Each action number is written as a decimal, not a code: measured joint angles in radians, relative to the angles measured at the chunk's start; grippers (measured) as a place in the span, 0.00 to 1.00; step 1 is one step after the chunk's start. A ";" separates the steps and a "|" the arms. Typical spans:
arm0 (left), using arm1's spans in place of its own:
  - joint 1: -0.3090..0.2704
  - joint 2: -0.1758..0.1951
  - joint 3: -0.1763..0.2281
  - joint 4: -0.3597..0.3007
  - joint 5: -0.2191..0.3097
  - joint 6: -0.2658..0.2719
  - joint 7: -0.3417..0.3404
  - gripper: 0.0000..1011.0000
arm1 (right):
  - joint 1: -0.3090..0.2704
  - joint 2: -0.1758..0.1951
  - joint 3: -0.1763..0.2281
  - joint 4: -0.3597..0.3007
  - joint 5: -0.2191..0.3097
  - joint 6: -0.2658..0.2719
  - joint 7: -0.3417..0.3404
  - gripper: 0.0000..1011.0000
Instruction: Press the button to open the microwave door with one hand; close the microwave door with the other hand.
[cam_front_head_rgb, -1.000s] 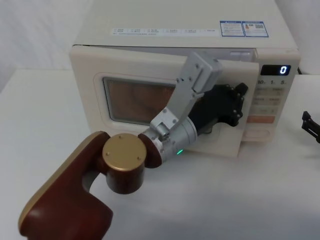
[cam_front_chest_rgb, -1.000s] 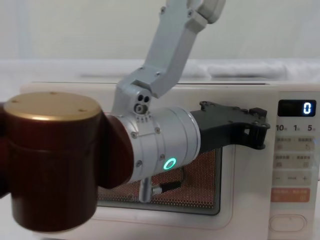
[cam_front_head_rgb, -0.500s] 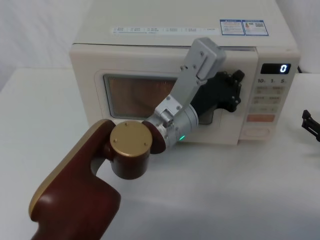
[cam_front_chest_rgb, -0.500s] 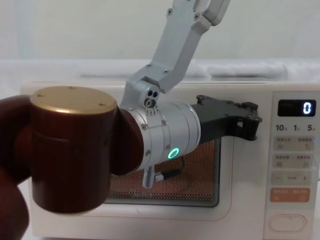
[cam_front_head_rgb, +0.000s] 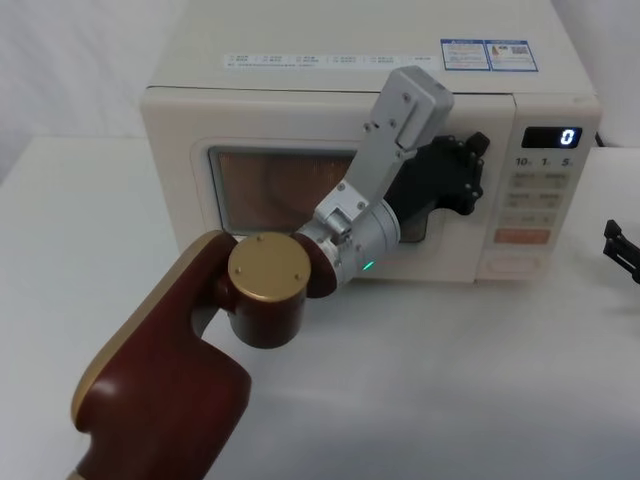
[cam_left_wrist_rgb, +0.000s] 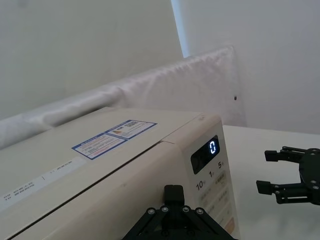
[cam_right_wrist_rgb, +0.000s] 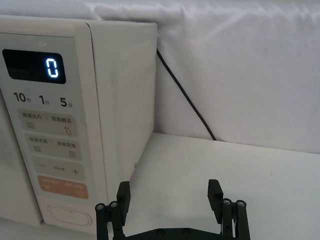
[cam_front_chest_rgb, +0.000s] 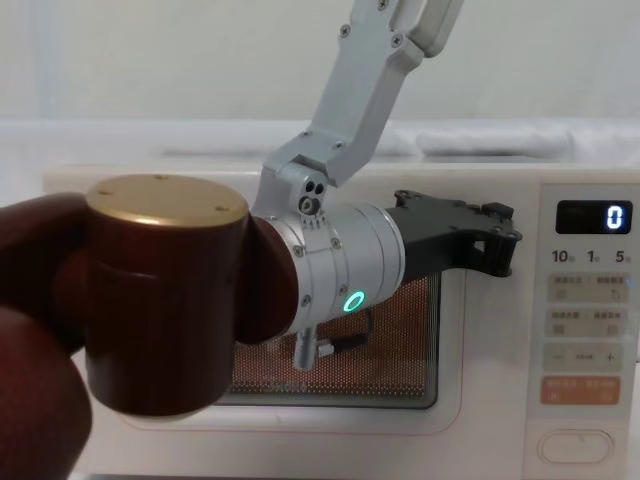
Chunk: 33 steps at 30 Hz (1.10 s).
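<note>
A cream microwave (cam_front_head_rgb: 300, 90) is seen in the upper half of the head view, standing on a white bench (cam_front_head_rgb: 450, 380). The microwave door (cam_front_head_rgb: 180, 210) lies flush with the front of the oven, so it is closed; its dark window (cam_front_head_rgb: 260, 190) is partly hidden by the left arm. The left gripper (cam_front_head_rgb: 468, 170) is placed in the upper centre-right of the head view, against the right-hand edge of the door, just beside the control panel (cam_front_head_rgb: 540, 200); whether it is touching the door cannot be told, and whether its fingers are spread or pressed together cannot be told either. In the chest view the same left gripper (cam_front_chest_rgb: 500, 245) is found right of centre, above the window's upper right corner, with the silver wrist and its green ring light (cam_front_chest_rgb: 352, 301) in the middle of the frame. The button (cam_front_head_rgb: 512, 265), a wide cream pill shape, sits at the bottom of the control panel, below an orange key (cam_front_head_rgb: 521, 237), in the right part of the head view; in the chest view the button (cam_front_chest_rgb: 575, 446) is at the lower right corner, and nothing is pressing it. A display (cam_front_head_rgb: 553, 137) at the top of the panel reads 0. The right gripper (cam_front_head_rgb: 622, 250) is held at the right edge of the head view, apart from the microwave. In the right wrist view the right gripper (cam_right_wrist_rgb: 169, 196) is shown with its two fingers spread wide and nothing between them, above the bench and near the button (cam_right_wrist_rgb: 65, 215)
</note>
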<state>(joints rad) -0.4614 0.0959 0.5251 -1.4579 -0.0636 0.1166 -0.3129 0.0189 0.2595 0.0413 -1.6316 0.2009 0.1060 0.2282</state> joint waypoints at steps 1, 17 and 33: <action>-0.001 -0.001 -0.001 0.002 0.000 0.000 0.000 0.00 | 0.000 0.000 0.000 0.000 0.000 0.000 0.000 0.99; 0.020 -0.007 -0.013 -0.015 -0.020 -0.002 -0.019 0.00 | 0.000 0.000 0.000 0.000 0.000 0.000 0.000 0.99; 0.241 0.062 -0.068 -0.260 -0.083 0.022 0.042 0.00 | 0.000 0.000 0.000 0.000 0.000 0.000 0.000 0.99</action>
<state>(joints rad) -0.2207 0.1581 0.4573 -1.7178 -0.1463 0.1386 -0.2710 0.0189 0.2595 0.0413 -1.6316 0.2009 0.1061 0.2282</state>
